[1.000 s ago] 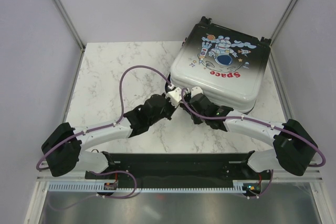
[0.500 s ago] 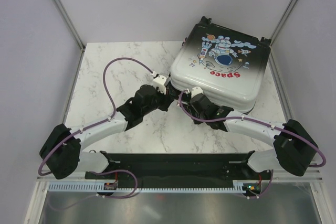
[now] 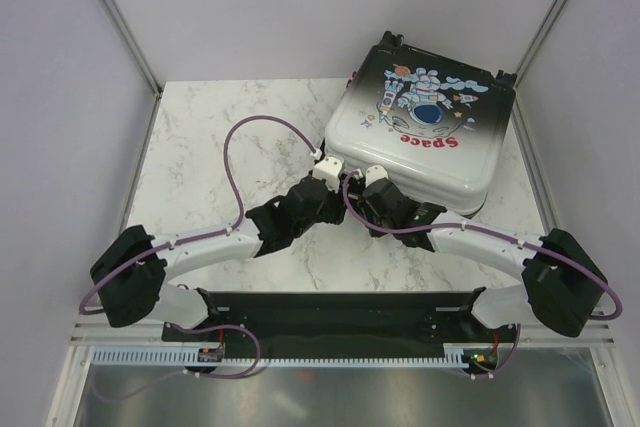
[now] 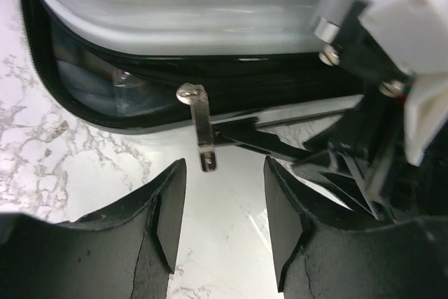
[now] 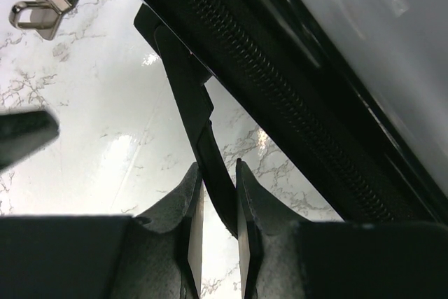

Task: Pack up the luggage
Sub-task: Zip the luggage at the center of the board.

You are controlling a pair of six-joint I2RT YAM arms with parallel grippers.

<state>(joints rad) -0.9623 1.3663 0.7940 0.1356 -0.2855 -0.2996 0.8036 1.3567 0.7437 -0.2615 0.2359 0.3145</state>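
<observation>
The luggage (image 3: 400,162) lies flat at the far right of the worktop (image 3: 230,127), printed shell up and lid down, its near left corner facing both arms. The shell looks rigid, glossy and rounded. It is judged too slick and too broad for a two-finger hold, so pressing on it would more likely shove the case than grip it. The case is small and probably light, and it may slide on the smooth marble surface if pulled sideways without bracing. The workable holds are the small fittings along the zip (image 5: 280,96) at that corner. The right hand (image 5: 218,173) is closed almost fully on a flat black tab (image 5: 189,96) that runs out from the seam. The tab appears thin and flexible and will follow the pull rather than resist it. The left hand (image 4: 224,180) is half open and holds nothing. Its fingers (image 4: 168,208) stand either side of, and just short of, the silver zip pull (image 4: 199,127), which hangs loose from the slider. That pull is a narrow metal strip, stiff but free to swing, and is best pinched across its flat faces near the lower end. How much of the zip is closed cannot be told from these views.
</observation>
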